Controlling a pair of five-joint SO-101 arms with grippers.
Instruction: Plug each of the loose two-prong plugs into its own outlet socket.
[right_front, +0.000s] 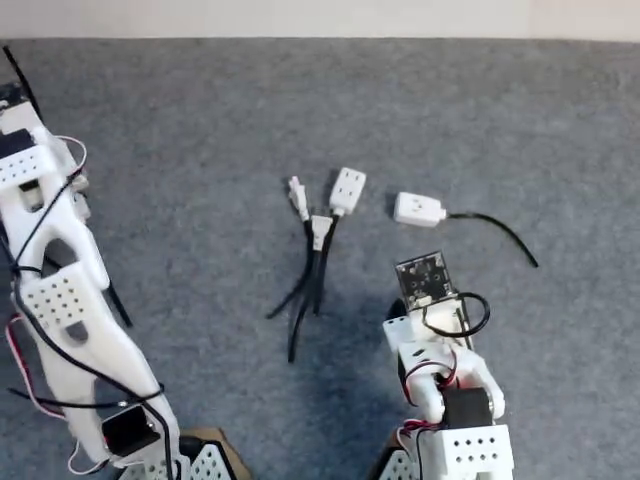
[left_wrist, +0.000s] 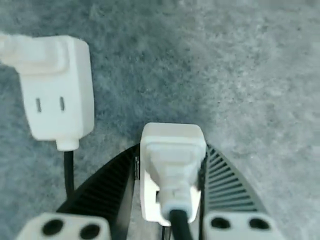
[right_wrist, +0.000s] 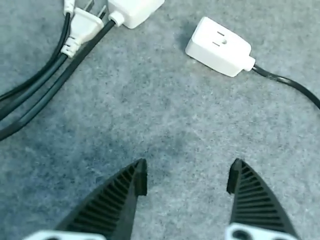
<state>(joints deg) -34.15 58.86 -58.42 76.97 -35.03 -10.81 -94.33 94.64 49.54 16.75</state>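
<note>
In the left wrist view my left gripper (left_wrist: 170, 167) is shut on a white outlet socket with a plug in it, with a black finger against each side and the cable running back toward the camera. Close beside it lies a white outlet socket (left_wrist: 55, 95) with two slots facing up. In the high view two plugs (right_front: 297, 192) (right_front: 320, 230) and a socket (right_front: 347, 187) lie together mid-carpet, with a second socket (right_front: 418, 208) to their right. My right gripper (right_wrist: 186, 179) stands open over bare carpet, short of that second socket (right_wrist: 218, 46). A plug (right_wrist: 82, 26) lies off to one side.
Black cables (right_front: 300, 300) trail from the plugs toward the front, and another cable (right_front: 500, 232) curves right from the second socket. The left arm (right_front: 60, 300) is stretched out along the left edge and the right arm (right_front: 440, 370) stands at the front. Grey carpet (right_front: 200, 120) covers the table.
</note>
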